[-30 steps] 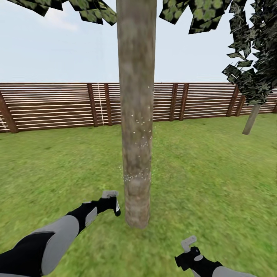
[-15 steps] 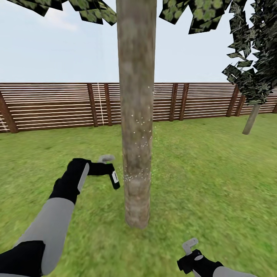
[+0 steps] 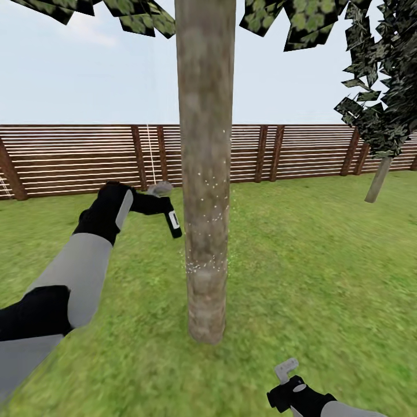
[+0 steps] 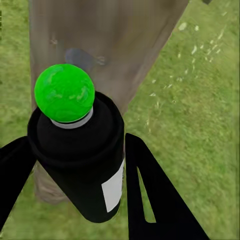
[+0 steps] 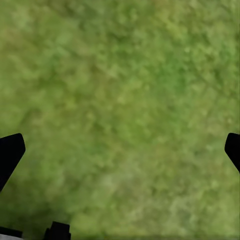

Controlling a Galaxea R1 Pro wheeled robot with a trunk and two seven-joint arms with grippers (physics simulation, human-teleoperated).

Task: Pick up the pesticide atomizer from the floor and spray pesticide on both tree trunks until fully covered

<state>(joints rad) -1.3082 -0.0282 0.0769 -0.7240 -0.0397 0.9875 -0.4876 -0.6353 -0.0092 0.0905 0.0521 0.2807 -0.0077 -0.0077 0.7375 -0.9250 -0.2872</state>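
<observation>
Holding the atomizer at the trunk

Your left gripper [image 3: 163, 204] has its jaws pinching the pesticide atomizer [image 3: 173, 223] just beside the tree trunk [image 3: 205, 174], white pesticide specks [image 3: 204, 266] below. Your right gripper [image 3: 285, 370] hangs low over the grass [image 3: 318, 260], jaws spread.

The near tree trunk [image 3: 204, 174] runs out of the head view at the top, so most of its crown is cut off. In the left wrist view the spray bottle [image 4: 80, 165] hides the trunk's lower part. The right end effector [image 5: 120, 150] shows only dark fingertips [image 5: 10, 152] at the picture's edges, wide apart.
</observation>
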